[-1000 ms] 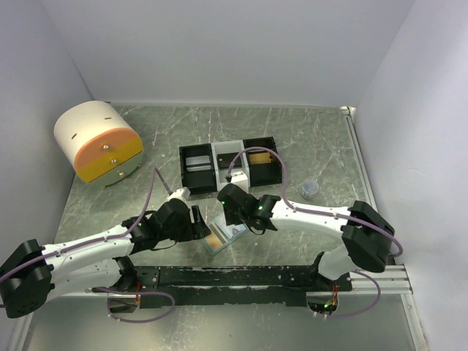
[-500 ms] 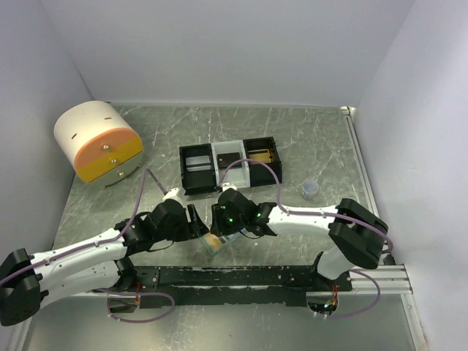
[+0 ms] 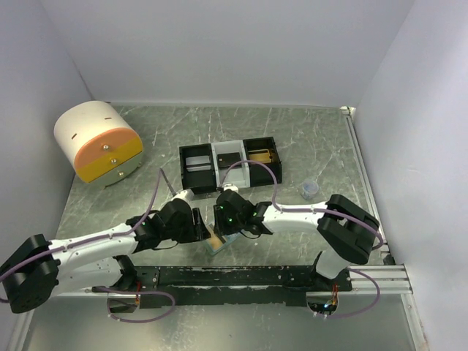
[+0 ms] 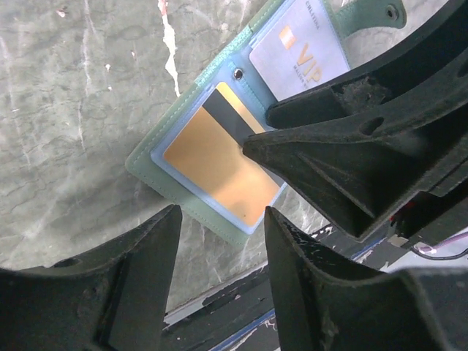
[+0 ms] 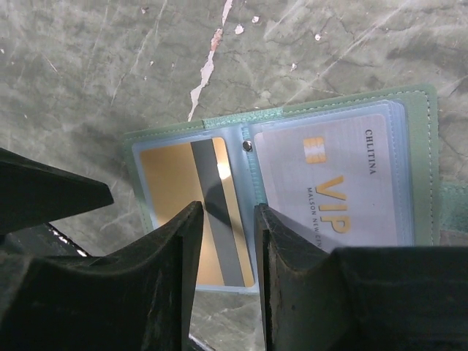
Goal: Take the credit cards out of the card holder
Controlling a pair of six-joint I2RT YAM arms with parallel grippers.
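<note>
- Sage-green bifold card holder (image 5: pixel 249 170) is laid open beneath both jaws.
- Right jaws are parted narrowly over its gold card (image 5: pixel 170 186).
- Left jaws are parted wider, empty.

Top camera looks down; 2 close wrist cameras share card holder (image 5: pixel 423 168).

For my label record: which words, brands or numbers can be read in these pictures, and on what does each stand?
"CHLITINA": corner of the white card.
"VIP": same card, large gold letters.
"MALSON NEW": same card, small print, uncertain; rest hidden.
Gold card: no text to read.
</note>
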